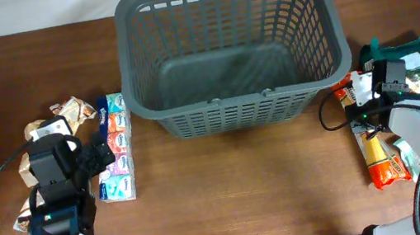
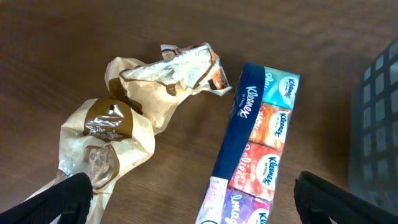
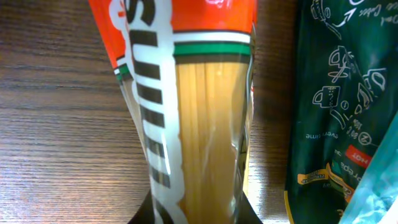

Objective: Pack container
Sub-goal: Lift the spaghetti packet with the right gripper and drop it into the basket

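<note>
The pasta packet (image 3: 205,124) runs off top and bottom, covering most of my right jaws; their grip is unclear.

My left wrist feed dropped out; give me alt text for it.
A long blue Kleenex tissue multipack lies on the brown wooden table, beside a crumpled beige snack packet; the left gripper is open above them.

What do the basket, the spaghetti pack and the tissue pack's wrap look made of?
Basket: moulded plastic, matt dark grey, slotted lattice walls. Spaghetti pack: thin glossy plastic film, with a clear window showing the strands. Tissue pack: smooth printed film with a slight sheen, probably plastic.
</note>
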`<action>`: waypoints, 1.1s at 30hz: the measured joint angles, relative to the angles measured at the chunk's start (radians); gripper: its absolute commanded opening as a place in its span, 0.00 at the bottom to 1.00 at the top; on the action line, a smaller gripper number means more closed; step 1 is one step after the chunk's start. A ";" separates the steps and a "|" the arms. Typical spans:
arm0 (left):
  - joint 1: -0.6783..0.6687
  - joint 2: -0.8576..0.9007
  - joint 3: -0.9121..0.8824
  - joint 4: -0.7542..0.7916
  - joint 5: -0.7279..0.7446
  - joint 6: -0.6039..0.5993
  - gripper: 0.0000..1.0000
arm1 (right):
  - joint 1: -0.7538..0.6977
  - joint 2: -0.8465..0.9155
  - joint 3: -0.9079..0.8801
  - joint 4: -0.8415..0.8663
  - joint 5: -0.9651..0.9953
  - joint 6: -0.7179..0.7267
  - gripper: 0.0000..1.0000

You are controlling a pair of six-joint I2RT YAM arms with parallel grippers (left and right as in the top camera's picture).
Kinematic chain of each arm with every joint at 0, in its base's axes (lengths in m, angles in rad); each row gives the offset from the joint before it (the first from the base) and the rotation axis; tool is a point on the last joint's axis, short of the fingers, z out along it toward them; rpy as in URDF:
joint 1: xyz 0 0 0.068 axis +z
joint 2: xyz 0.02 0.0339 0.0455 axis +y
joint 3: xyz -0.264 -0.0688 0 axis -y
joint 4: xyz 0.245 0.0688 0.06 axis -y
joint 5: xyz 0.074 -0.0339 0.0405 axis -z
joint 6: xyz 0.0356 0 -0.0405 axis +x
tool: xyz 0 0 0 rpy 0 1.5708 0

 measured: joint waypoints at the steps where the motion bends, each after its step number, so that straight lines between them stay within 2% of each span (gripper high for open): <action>1: 0.000 0.000 0.000 0.000 0.000 0.000 0.99 | 0.000 0.000 0.002 -0.002 -0.001 0.002 0.03; 9: 0.000 0.000 0.000 0.000 0.000 0.000 0.99 | -0.001 -0.010 0.080 -0.019 -0.031 0.054 0.04; 21: 0.000 0.000 0.000 0.000 0.000 0.000 0.99 | -0.001 -0.180 0.645 -0.030 -0.029 0.098 0.04; 26: 0.000 0.000 0.000 0.000 0.000 0.000 0.99 | 0.004 -0.193 0.728 -0.050 -0.040 0.114 0.04; 29: 0.000 0.000 0.000 0.000 0.000 0.000 0.99 | 0.034 -0.190 0.762 -0.050 -0.114 0.120 0.04; 33: 0.000 0.000 0.000 0.003 0.000 0.000 0.99 | 0.139 -0.187 0.794 0.037 -0.294 0.122 0.04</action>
